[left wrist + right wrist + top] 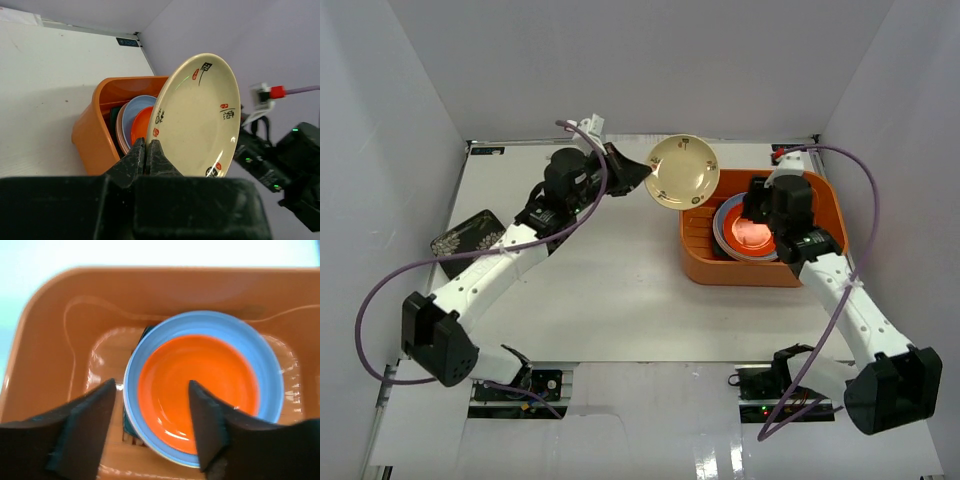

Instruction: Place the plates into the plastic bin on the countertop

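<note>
Orange plastic bin (750, 274) at the right of the white surface (610, 290) from above, with a blue plate (727, 216) and a red-orange plate (748, 236) nested inside. Above them, the right tool (756, 212), holding nothing. Up in the air just past the bin's far-left corner, a cream plate (682, 171), pinched at its rim by the left tool (642, 180). Off at the left edge, partly under the left arm, a black floral plate (470, 236), not yet collected.

From the left wrist: clamped on the cream plate's lower rim, fingers nearly meeting. Plate tilted on edge, face toward the camera, clear of the bin. Behind it, the blue and red-orange plates in the bin, plus a dark plate edge (114, 119) beneath them.

From the right wrist: spread apart, empty, hanging over the red-orange plate in the middle of the bin. No contact visible.

Judged from all this: well advanced. At least three plates in; one in transit, needing only to be carried over the rim and let go; one left on the surface. Cannot tell whether others lie hidden under the stack or the arms.
</note>
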Available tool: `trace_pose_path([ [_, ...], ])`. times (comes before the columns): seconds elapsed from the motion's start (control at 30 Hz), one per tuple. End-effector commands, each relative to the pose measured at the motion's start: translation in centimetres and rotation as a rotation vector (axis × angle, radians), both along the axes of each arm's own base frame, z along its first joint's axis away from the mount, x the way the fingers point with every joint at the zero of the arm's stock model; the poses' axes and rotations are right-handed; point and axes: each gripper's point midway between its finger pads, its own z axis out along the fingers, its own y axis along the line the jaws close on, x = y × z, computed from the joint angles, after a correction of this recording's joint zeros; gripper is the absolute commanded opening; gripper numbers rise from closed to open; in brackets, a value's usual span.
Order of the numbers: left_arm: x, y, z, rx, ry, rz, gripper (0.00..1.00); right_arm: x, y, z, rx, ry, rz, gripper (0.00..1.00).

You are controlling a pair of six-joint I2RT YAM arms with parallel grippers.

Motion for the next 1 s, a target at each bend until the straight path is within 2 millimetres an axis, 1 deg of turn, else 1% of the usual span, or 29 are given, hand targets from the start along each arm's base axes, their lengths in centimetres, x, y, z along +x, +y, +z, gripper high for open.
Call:
trace_pose_path([
  [0.0, 0.7, -2.7, 1.8, 0.005, -0.068, -0.002, 0.0, 0.2, -2.8, 7.9, 0.139, -0.183, -0.108, 0.52],
  [0.03, 0.9, -3.6, 1.3, 0.022, -0.061, -0.008, 0.0, 0.0, -4.7, 8.7, 0.15, -0.209, -0.175, 0.36],
  [0.07, 1.2, -4.5, 2.4, 0.021, -0.08, -0.002, 0.0, -0.8, -5.6, 10.5, 0.198, -0.257, -0.208, 0.22],
  [0.1, 1.4, -6.7, 0.3, 0.065, -0.053, -0.03, 0.0, -1.3, -6.4, 11.3, 0.225, -0.284, -0.235, 0.08],
  [0.13, 1.6, -7.6, -0.3, 0.088, -0.047, -0.037, 0.0, -1.7, -7.3, 12.2, 0.247, -0.313, -0.256, 0.08],
  [0.17, 1.9, -8.5, -1.4, 0.12, -0.024, -0.037, 0.0, -2.8, -7.6, 13.7, 0.279, -0.358, -0.258, 0.08],
  [0.2, 2.4, -10.5, -2.2, 0.139, -0.014, -0.06, 0.0, -3.3, -7.6, 14.7, 0.292, -0.384, -0.253, 0.08],
  [0.23, 2.6, -11.3, -3.3, 0.171, 0.008, -0.071, 0.0, -4.0, -7.4, 15.8, 0.305, -0.414, -0.231, 0.08],
  [0.27, 2.8, -12.2, -4.0, 0.188, 0.021, -0.082, 0.0, -4.4, -7.1, 16.3, 0.318, -0.424, -0.215, 0.08],
  [0.3, 3.3, -14.0, -4.8, 0.203, 0.028, -0.1, 0.0, -4.7, -6.8, 16.7, 0.327, -0.433, -0.196, 0.08],
  [0.33, 3.3, -14.8, -5.9, 0.228, 0.045, -0.112, 0.0, -5.0, -6.4, 16.9, 0.337, -0.434, -0.167, 0.08],
  [0.37, 3.8, -15.3, -6.5, 0.245, 0.05, -0.097, 0.0, -5.4, -6.1, 17.1, 0.345, -0.443, -0.152, 0.08],
  [0.4, 4.1, -16.1, -5.7, 0.238, 0.034, -0.089, 0.0, -5.6, -5.9, 16.9, 0.355, -0.44, -0.141, 0.08],
  [0.43, 4.6, -16.9, -8.1, 0.274, 0.067, -0.092, 0.0, -6.0, -5.7, 16.5, 0.358, -0.438, -0.13, 0.08],
  [0.5, 5.1, -17.9, -9.3, 0.294, 0.078, -0.092, 0.0, -6.1, -5.6, 15.9, 0.36, -0.434, -0.124, 0.08],
  [0.53, 5.8, -18.8, -10.5, 0.312, 0.09, -0.094, 0.0, -6.2, -5.3, 15.7, 0.364, -0.426, -0.109, 0.09],
  [0.6, 6.2, -19.7, -11.7, 0.331, 0.102, -0.097, 0.0, -6.3, -5.0, 15.0, 0.369, -0.413, -0.094, 0.09],
  [0.63, 6.7, -20.4, -12.8, 0.344, 0.112, -0.102, 0.0, -6.5, -4.8, 15.0, 0.375, -0.411, -0.085, 0.09],
  [0.67, 6.7, -20.8, -13.3, 0.346, 0.115, -0.11, 0.0, -6.5, -4.8, 14.5, 0.377, -0.403, -0.085, 0.1],
  [0.73, 6.6, -21.8, -14.1, 0.35, 0.12, -0.135, 0.0, -6.6, -4.3, 14.4, 0.393, -0.403, -0.061, 0.1],
  [0.77, 7.0, -22.5, -14.2, 0.343, 0.117, -0.143, 0.0, -6.6, -4.1, 14.4, 0.397, -0.404, -0.05, 0.11],
  [0.8, 7.0, -22.9, -14.0, 0.337, 0.111, -0.152, 0.08, -6.7, -4.0, 14.1, 0.401, -0.401, -0.045, 0.11],
  [0.83, 7.0, -23.1, -13.9, 0.336, 0.11, -0.16, 0.31, -6.8, -3.7, 14.2, 0.406, -0.401, -0.03, 0.12],
  [0.87, 7.2, -23.4, -12.7, 0.318, 0.091, -0.158, 0.44, -6.8, -3.7, 14.3, 0.406, -0.402, -0.029, 0.15],
  [0.93, 7.3, -23.3, -11.0, 0.312, 0.053, -0.16, 0.7, -7.2, -2.6, 14.6, 0.418, -0.39, 0.038, 0.17],
  [0.97, 7.2, -23.0, -8.7, 0.292, 0.015, -0.157, 0.89, -7.3, -2.2, 14.9, 0.423, -0.391, 0.059, 0.2],
])
